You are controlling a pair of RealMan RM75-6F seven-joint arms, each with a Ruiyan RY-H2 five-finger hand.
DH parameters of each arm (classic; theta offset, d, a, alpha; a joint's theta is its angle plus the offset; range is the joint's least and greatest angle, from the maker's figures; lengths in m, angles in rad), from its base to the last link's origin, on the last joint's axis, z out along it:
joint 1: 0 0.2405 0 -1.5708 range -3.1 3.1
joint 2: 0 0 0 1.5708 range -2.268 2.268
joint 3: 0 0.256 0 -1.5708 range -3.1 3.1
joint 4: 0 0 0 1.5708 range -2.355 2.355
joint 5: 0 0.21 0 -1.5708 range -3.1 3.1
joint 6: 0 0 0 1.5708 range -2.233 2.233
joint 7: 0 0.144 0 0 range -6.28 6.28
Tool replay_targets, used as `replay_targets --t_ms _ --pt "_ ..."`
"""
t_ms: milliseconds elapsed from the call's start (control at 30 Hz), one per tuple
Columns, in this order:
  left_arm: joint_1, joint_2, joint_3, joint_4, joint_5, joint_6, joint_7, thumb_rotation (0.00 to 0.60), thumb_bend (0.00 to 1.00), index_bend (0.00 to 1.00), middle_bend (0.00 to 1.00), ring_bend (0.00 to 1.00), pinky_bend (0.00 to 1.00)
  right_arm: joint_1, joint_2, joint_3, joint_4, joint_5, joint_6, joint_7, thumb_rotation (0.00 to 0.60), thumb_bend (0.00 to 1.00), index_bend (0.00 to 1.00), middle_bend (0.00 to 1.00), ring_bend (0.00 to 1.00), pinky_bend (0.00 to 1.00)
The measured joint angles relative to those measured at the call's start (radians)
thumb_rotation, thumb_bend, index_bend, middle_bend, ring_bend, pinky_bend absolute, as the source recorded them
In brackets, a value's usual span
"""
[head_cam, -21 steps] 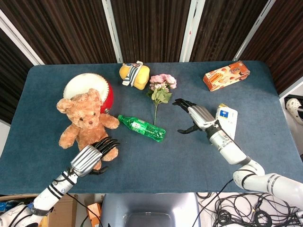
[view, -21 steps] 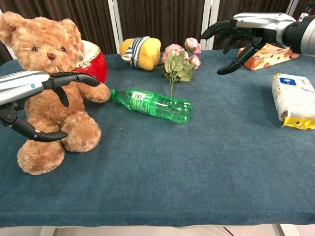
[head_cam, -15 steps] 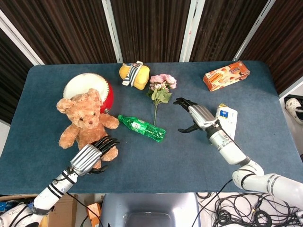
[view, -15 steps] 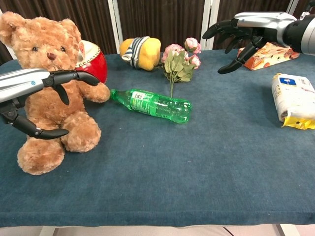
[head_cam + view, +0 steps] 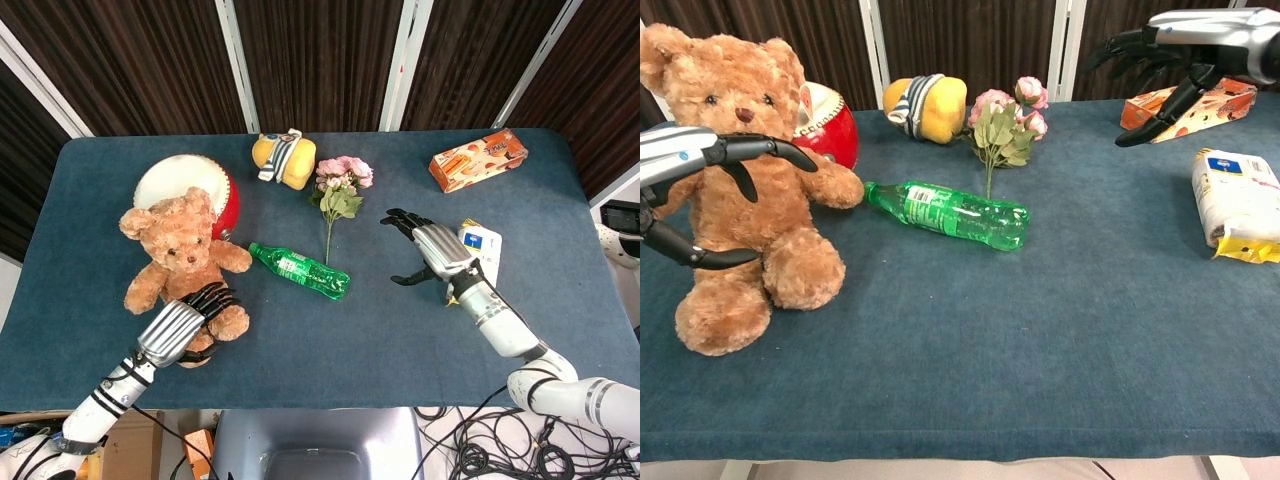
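One plush bear [image 5: 178,262], metal left hand [image 5: 176,330]

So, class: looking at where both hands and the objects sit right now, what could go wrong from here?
1. The left hand has open fingers in front of the teddy bear; a bump could tip it against the red drum behind it.
2. The green bottle lies on its side by the bear's paw, so a nudge might roll it.
3. The right hand hovers open beside the white packet and could knock it.

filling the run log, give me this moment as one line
left hand: open in front of teddy bear | right hand: open above table | green bottle: lying flat
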Motion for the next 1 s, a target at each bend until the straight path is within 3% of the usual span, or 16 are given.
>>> replay_targets --t_ms 167,367,567,833,1000 --pt "0.026 0.025 -0.019 -0.011 -0.048 0.037 0.046 0.6 0.28 0.24 0.19 0.14 0.36 -0.047 0.062 -0.024 -0.077 -0.011 0.077 -0.085 0.6 0.06 0.26 0.08 0.11 0.24" --pt "0.076 0.058 -0.048 -0.033 -0.167 0.091 0.16 0.6 0.28 0.26 0.2 0.15 0.36 -0.137 0.201 -0.071 -0.249 0.013 0.169 -0.233 0.6 0.06 0.28 0.08 0.1 0.23" --pt "0.144 0.065 -0.088 -0.057 -0.296 0.204 0.276 0.6 0.28 0.3 0.17 0.11 0.37 -0.261 0.304 -0.133 -0.38 0.01 0.341 -0.401 0.6 0.06 0.22 0.04 0.08 0.22" --pt "0.217 0.016 -0.134 -0.061 -0.438 0.307 0.36 0.6 0.28 0.35 0.08 0.03 0.37 -0.502 0.278 -0.227 -0.336 -0.199 0.716 -0.482 0.6 0.06 0.18 0.03 0.07 0.21" --pt "0.239 -0.025 -0.141 -0.05 -0.474 0.329 0.369 0.6 0.29 0.36 0.01 0.01 0.35 -0.62 0.214 -0.268 -0.246 -0.256 0.818 -0.504 0.6 0.06 0.17 0.04 0.07 0.21"
